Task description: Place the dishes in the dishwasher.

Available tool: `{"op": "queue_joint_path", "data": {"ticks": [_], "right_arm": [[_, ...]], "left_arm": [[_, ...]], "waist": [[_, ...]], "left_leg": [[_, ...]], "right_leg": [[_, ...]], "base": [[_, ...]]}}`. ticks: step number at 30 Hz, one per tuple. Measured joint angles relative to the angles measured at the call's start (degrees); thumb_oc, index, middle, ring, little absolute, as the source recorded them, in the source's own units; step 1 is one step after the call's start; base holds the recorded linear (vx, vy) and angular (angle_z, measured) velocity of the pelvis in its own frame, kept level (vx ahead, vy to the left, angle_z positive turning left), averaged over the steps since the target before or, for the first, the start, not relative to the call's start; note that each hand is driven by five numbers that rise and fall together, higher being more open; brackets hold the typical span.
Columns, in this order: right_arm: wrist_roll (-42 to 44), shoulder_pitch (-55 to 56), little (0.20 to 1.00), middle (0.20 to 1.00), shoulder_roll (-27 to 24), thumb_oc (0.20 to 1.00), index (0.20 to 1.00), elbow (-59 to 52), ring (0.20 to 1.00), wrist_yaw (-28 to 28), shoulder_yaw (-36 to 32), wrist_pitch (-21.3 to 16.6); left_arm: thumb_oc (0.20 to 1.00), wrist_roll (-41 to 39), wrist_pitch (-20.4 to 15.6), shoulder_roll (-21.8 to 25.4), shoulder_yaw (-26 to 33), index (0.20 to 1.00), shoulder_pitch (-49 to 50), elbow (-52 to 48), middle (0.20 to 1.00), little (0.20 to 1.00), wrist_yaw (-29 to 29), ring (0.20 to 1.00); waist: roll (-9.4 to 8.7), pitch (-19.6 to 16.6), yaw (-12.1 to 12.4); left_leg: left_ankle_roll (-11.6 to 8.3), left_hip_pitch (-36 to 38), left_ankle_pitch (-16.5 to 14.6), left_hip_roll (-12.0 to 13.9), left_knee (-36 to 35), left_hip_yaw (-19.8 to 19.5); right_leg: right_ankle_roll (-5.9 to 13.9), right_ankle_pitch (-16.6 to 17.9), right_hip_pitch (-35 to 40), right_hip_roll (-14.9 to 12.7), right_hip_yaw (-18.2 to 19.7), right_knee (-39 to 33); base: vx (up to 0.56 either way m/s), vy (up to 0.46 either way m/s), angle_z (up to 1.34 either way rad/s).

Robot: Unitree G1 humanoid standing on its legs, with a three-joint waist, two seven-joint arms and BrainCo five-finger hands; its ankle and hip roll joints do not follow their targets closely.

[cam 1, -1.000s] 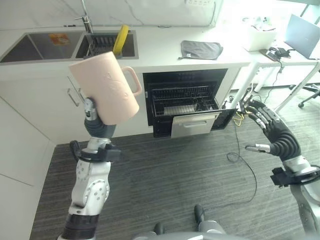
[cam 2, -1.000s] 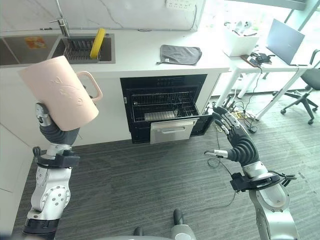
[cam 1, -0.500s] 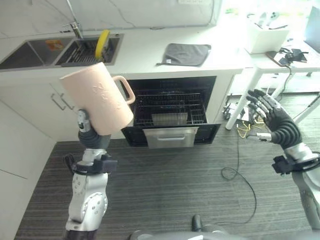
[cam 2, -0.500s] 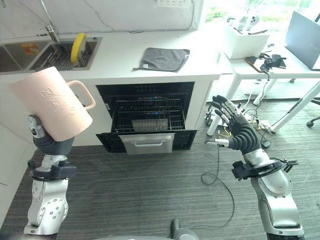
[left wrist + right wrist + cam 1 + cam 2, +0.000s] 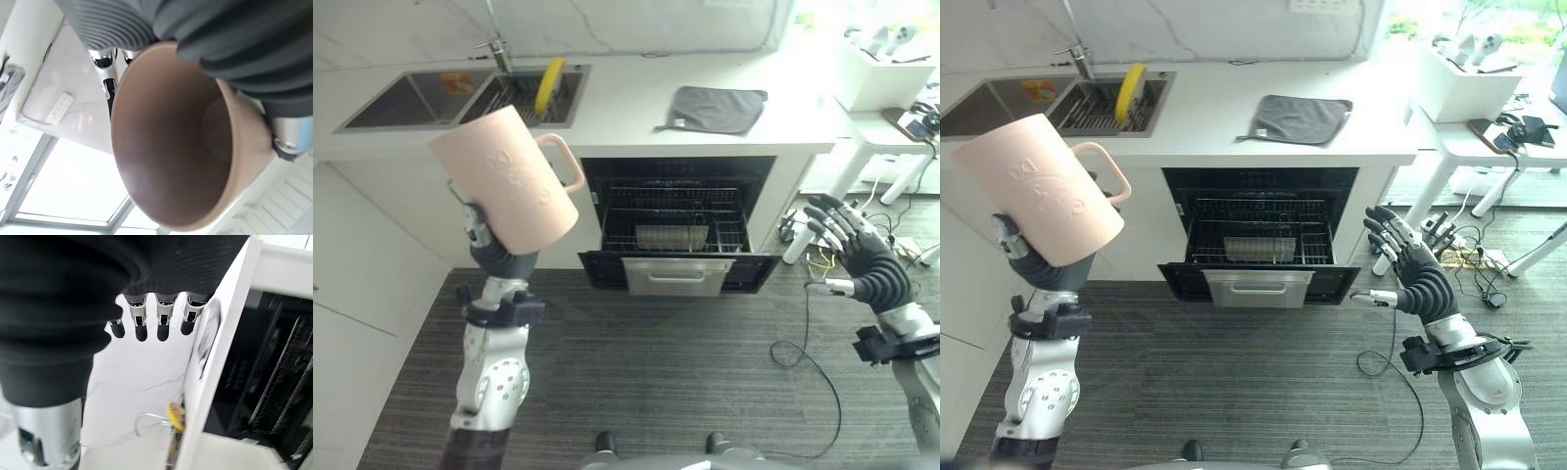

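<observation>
— Left of the open dishwasher, what does the robot hold up?

— A large pink mug, raised at countertop height and tilted, its handle turned toward the dishwasher. The left hand is wrapped round the mug's body, fingers curled on its outside; the wrist view looks straight into the mug's bare interior.

— And the other hand?

— The right hand hangs in the air to the right of the dishwasher, above the grey floor, fingers spread and straight, thumb out, holding nothing.

— What of the dishwasher itself?

— Its door is folded down and the wire rack sits inside, with a pale dish lying in it. On the white countertop above lies a grey cloth; farther left, past the mug, is a double sink with a yellow dish standing on edge in its drain rack.
</observation>
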Motion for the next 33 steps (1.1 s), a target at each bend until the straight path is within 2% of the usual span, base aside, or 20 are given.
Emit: {"op": "queue_joint_path", "data": {"ticks": [2, 4, 7, 9, 10, 13, 15, 17, 18, 19, 20, 21, 22, 23, 24, 26, 27, 28, 31, 33], "right_arm": [[-0.2, 0.9, 1.000, 1.000, 0.1, 1.000, 1.000, -0.2, 1.000, -0.1, 1.1, 0.0], [-1.3, 2.2, 1.000, 1.000, 0.9, 1.000, 1.000, 0.0, 1.000, 0.1, 2.0, 0.0], [-1.6, 1.8, 1.000, 1.000, 0.5, 1.000, 1.000, 0.3, 1.000, 0.1, 4.1, -0.1], [-1.5, 0.1, 1.000, 1.000, 0.5, 1.000, 1.000, 1.2, 1.000, 0.0, 4.2, -0.8], [-1.5, -1.4, 1.000, 1.000, 0.6, 1.000, 1.000, 2.8, 1.000, -0.1, 4.4, -1.4], [-1.5, -1.9, 1.000, 1.000, 2.3, 1.000, 1.000, 2.5, 1.000, 0.0, 6.2, -1.6], [-1.5, -2.0, 1.000, 1.000, 2.3, 1.000, 1.000, 2.6, 1.000, -0.2, 6.4, -1.6], [-1.5, -2.9, 1.000, 1.000, 1.9, 1.000, 1.000, 2.4, 1.000, -1.3, 6.3, -0.7], [-0.9, -3.8, 1.000, 1.000, 1.3, 1.000, 1.000, 2.1, 1.000, -1.4, 5.9, 0.0], [-0.9, -5.4, 1.000, 1.000, 0.5, 1.000, 1.000, 2.5, 1.000, -1.5, 5.9, 0.1], [-0.8, -5.7, 1.000, 1.000, 0.2, 1.000, 1.000, 2.7, 1.000, -1.4, 5.7, 0.1], [-0.7, -4.8, 1.000, 1.000, 0.2, 1.000, 1.000, 3.7, 1.000, -0.8, 5.3, 0.3], [0.5, -0.7, 1.000, 1.000, -0.4, 1.000, 1.000, 3.1, 1.000, -0.4, 2.4, 0.3], [1.5, 1.4, 1.000, 1.000, -2.8, 1.000, 1.000, 3.0, 1.000, 0.1, 1.1, 0.1], [1.6, 2.0, 1.000, 1.000, -3.5, 1.000, 1.000, 2.9, 1.000, -0.1, 0.2, 0.0], [1.9, -1.9, 1.000, 1.000, -3.4, 1.000, 1.000, 2.8, 1.000, -0.5, 2.9, 0.0], [1.8, -2.8, 1.000, 1.000, -2.4, 1.000, 1.000, 2.7, 1.000, -0.7, 4.4, -0.1], [1.7, -2.7, 1.000, 1.000, -1.8, 1.000, 1.000, 2.7, 1.000, -0.9, 5.0, -0.2], [1.2, -4.5, 1.000, 1.000, -2.4, 1.000, 1.000, 2.7, 1.000, -1.4, 6.4, -0.2], [1.2, -4.6, 1.000, 1.000, -1.6, 1.000, 1.000, 2.4, 1.000, -2.1, 5.8, 0.1]], "left_arm": [[0.200, 1.8, 1.0, 0.4, 0.0, 0.200, 0.5, 0.2, 0.200, 0.200, -0.1, 0.200], [0.200, 2.5, 1.0, 0.9, 0.2, 0.200, 1.8, 0.4, 0.200, 0.200, -0.2, 0.200], [0.200, 3.6, 0.9, 4.2, 1.8, 0.200, 2.4, 0.3, 0.200, 0.200, 0.1, 0.200], [0.200, 4.0, 0.8, 5.5, 2.2, 0.200, 2.3, 0.4, 0.200, 0.200, 0.7, 0.200], [0.200, 4.0, 0.8, 5.3, 1.8, 0.200, 2.4, 0.6, 0.200, 0.200, 1.3, 0.200], [0.200, 5.2, 0.8, 5.4, 1.4, 0.200, 3.0, 0.5, 0.200, 0.200, 2.2, 0.200], [0.200, 5.2, 0.7, 5.3, 2.5, 0.200, 3.0, 0.4, 0.200, 0.200, 2.2, 0.200], [0.200, 5.1, -0.2, 5.4, 2.7, 0.200, 3.7, -0.7, 0.200, 0.200, 3.2, 0.200], [0.200, 5.1, -0.9, 5.5, 2.7, 0.200, 5.5, -3.1, 0.200, 0.200, 4.1, 0.200], [0.200, 5.1, -1.4, 4.6, 2.4, 0.200, 5.9, -3.5, 0.200, 0.200, 4.4, 0.200], [0.200, 5.1, -1.4, 4.3, 2.0, 0.200, 6.6, -3.6, 0.200, 0.200, 4.3, 0.200], [0.200, 5.2, -1.5, 4.2, 2.1, 0.200, 6.9, -3.7, 0.200, 0.200, 4.3, 0.200], [0.200, 5.2, -1.7, 3.0, 2.3, 0.200, 7.9, -3.9, 0.200, 0.200, 4.3, 0.200], [0.200, 5.2, -1.8, 2.6, 2.6, 0.200, 10.0, -3.8, 0.200, 0.200, 4.3, 0.200], [0.200, 5.2, -1.7, 2.5, 2.3, 0.200, 10.2, -3.6, 0.200, 0.200, 4.1, 0.200], [0.200, 6.0, -1.6, 2.0, 1.9, 0.200, 7.4, -3.3, 0.200, 0.200, 3.6, 0.200], [0.200, 6.2, -1.2, 2.0, 0.8, 0.200, 5.5, -2.9, 0.200, 0.200, 3.5, 0.200], [0.200, 6.3, -1.1, 2.0, -0.3, 0.200, 4.0, -3.1, 0.200, 0.200, 3.3, 0.200], [0.200, 8.6, -0.7, 1.9, -2.0, 0.200, 2.7, -3.1, 0.200, 0.200, 4.6, 0.200], [0.200, 10.9, 0.8, 1.9, -2.2, 0.200, 1.8, -3.1, 0.200, 0.200, 5.0, 0.200]], "waist": [[-0.03, 0.0, 0.3], [0.36, 0.0, 0.3], [-1.37, -0.7, 1.2], [-3.43, -1.9, 1.8], [-3.62, -2.0, 1.8], [-3.52, -1.9, 1.9], [-3.59, -2.0, 1.9], [-3.51, -1.9, 2.4], [-4.18, -2.1, 3.2], [-3.21, -1.7, 3.3], [-1.01, -1.5, 2.4], [-0.40, -0.7, 1.8], [-1.65, 0.0, 2.6], [-1.77, 0.1, 2.7], [-1.91, 0.2, 2.1], [-1.01, 0.3, 1.4], [-0.10, 0.0, 1.2], [0.59, 0.2, 1.1], [0.86, 0.0, 1.3], [1.49, -0.2, 0.4]], "left_leg": [[3.04, 0.2, -0.7, -2.5, 0.0, 0.1], [4.37, 0.1, -0.7, -3.1, 0.0, 0.0], [4.11, -0.3, -1.0, -3.3, 0.1, 0.8], [4.13, -0.9, -1.0, -4.3, 0.1, 1.4], [3.98, -0.9, -1.3, -4.4, 0.1, 1.3], [4.01, -0.7, -1.6, -4.1, 0.1, 1.6], [3.72, -0.5, -1.3, -3.3, 0.1, 1.4], [2.07, -0.3, -1.4, -1.7, 0.1, 1.7], [0.49, 0.6, -1.6, -1.1, 0.1, 2.7], [-0.63, 1.6, -1.7, 0.4, 0.1, 3.2], [-2.11, 1.8, -1.4, 2.8, 0.4, 2.9], [-3.19, -1.1, -2.4, 4.8, 7.2, 2.6], [-2.91, -5.8, -2.3, 5.8, 17.6, 2.9], [-2.64, -6.6, -2.2, 6.9, 20.8, 2.1], [-2.99, -7.1, -3.9, 5.7, 19.6, 0.1], [-2.99, -7.6, -3.8, 2.1, 9.4, -1.8], [-3.50, -6.6, -3.2, 2.1, 2.3, -1.6], [-4.07, -6.8, -2.7, 3.4, 0.0, -1.8], [-4.01, -3.2, -2.1, 3.8, -0.3, -6.5], [-3.86, -1.2, -1.8, 4.5, -0.3, -4.4]], "right_leg": [[0.50, 0.4, -5.0, -2.9, 1.7, 9.9], [3.22, 0.0, -11.7, -4.1, 5.9, 19.1], [3.96, 0.1, -12.2, -3.3, 4.4, 8.1], [4.66, 3.7, -9.6, -3.5, 4.5, -6.6], [5.86, 6.5, -9.1, -4.0, 4.8, -9.3], [6.29, 9.9, -8.5, -6.1, 5.0, -9.2], [6.25, 9.8, -7.0, -5.3, 4.3, -9.2], [5.08, 9.1, -5.7, -1.7, 4.6, -9.2], [3.02, 7.1, -4.2, 0.6, 4.4, -9.2], [1.61, 5.5, -3.5, 2.3, 4.7, -8.9], [-0.01, 4.6, -3.3, 4.8, 4.3, -8.9], [-1.93, 2.9, -3.0, 6.5, 4.3, -8.2], [-3.87, 2.4, -2.1, 6.7, 4.7, -8.3], [-5.33, 2.0, -0.8, 7.7, 4.9, -8.7], [-6.20, 1.3, -0.2, 8.2, 4.7, -9.1], [-5.37, 1.7, -1.0, 8.8, 4.6, -8.8], [-5.89, 2.1, -0.8, 9.8, 3.8, -8.7], [-6.18, 1.9, -0.3, 11.0, 2.9, -8.7], [-6.52, 1.4, 0.9, 11.8, 4.6, -8.7], [-6.50, 1.4, 1.0, 11.7, 4.2, -8.7]], "base": [[0.11, 0.238, 0.17], [0.11, -0.036, 0.15], [0.11, -0.218, 0.04], [0.15, -0.428, -0.10], [0.14, -0.493, -0.07], [0.09, -0.565, -0.10], [0.15, -0.686, 0.00], [0.18, -0.472, -0.14], [0.21, -0.513, -0.45], [0.20, -0.478, -0.34], [0.21, -0.448, -0.17], [0.14, -0.206, -0.07], [0.19, -0.122, -0.22], [0.21, 0.030, -0.22], [0.25, 0.149, -0.15], [0.16, 0.214, -0.05], [0.11, 0.226, 0.17], [0.14, 0.246, 0.12], [0.09, 0.201, -0.20], [0.03, 0.126, -0.08]]}}
